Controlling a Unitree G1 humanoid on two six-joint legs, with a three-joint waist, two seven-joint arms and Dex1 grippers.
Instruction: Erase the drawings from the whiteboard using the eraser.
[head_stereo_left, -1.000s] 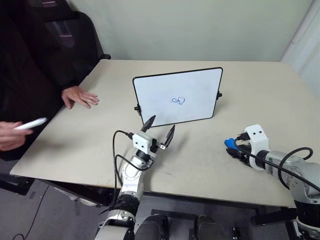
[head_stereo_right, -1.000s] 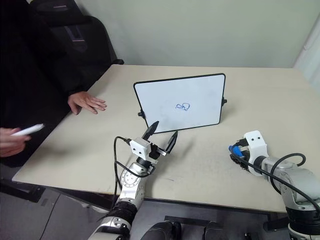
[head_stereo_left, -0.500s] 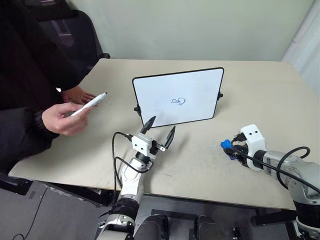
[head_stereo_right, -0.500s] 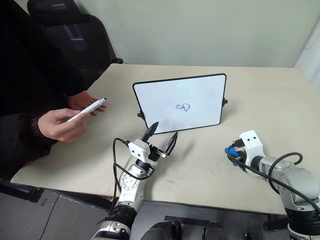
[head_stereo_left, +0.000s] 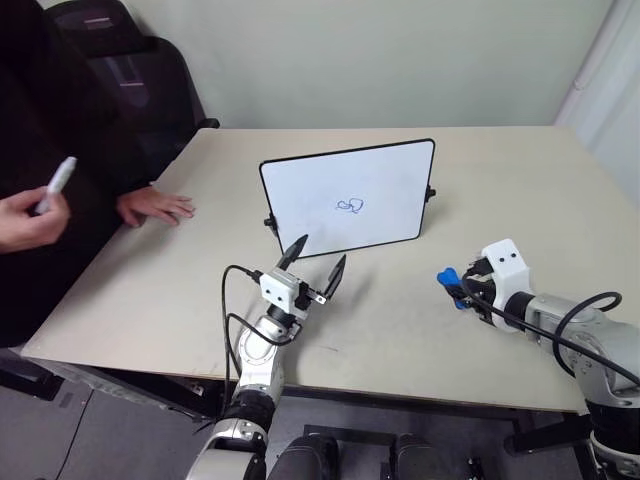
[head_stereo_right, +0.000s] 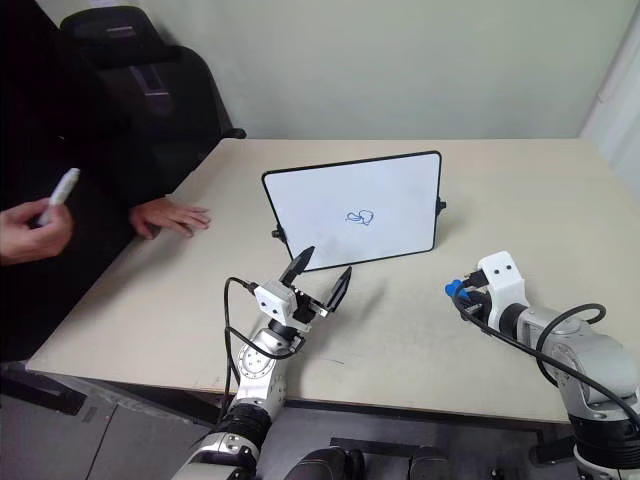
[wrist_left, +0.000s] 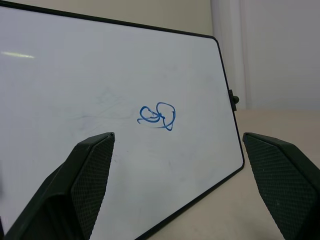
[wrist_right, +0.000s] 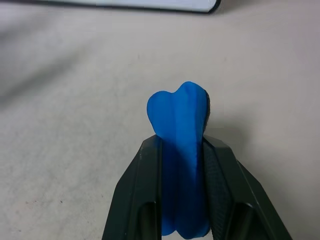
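Observation:
The whiteboard (head_stereo_left: 385, 175) stands tilted at the table's middle, with the drawings (head_stereo_left: 350, 206), a small blue scribble, near its centre. My left gripper (head_stereo_left: 322, 250) is open just in front of the board's lower left part, pointing up at it. In the left wrist view the drawings (wrist_left: 157, 116) sit between the spread fingers (wrist_left: 90, 170). To the right of the board, my right gripper (head_stereo_left: 457, 288) is shut on the blue eraser (head_stereo_left: 446, 276) just above the table. The eraser (wrist_right: 180, 115) is squeezed between the pads, its end sticking out past them.
A person sits at the table's left side, one hand (head_stereo_left: 155, 206) flat on the tabletop and the other raised with a white marker (head_stereo_left: 55, 185). A black chair (head_stereo_left: 140, 70) stands at the back left. The table's front edge (head_stereo_left: 400, 385) runs close under both arms.
My right gripper has closed tighter on the eraser. The person's hand with the marker swung in over the table, then drew back to the left. My left gripper has stayed put.

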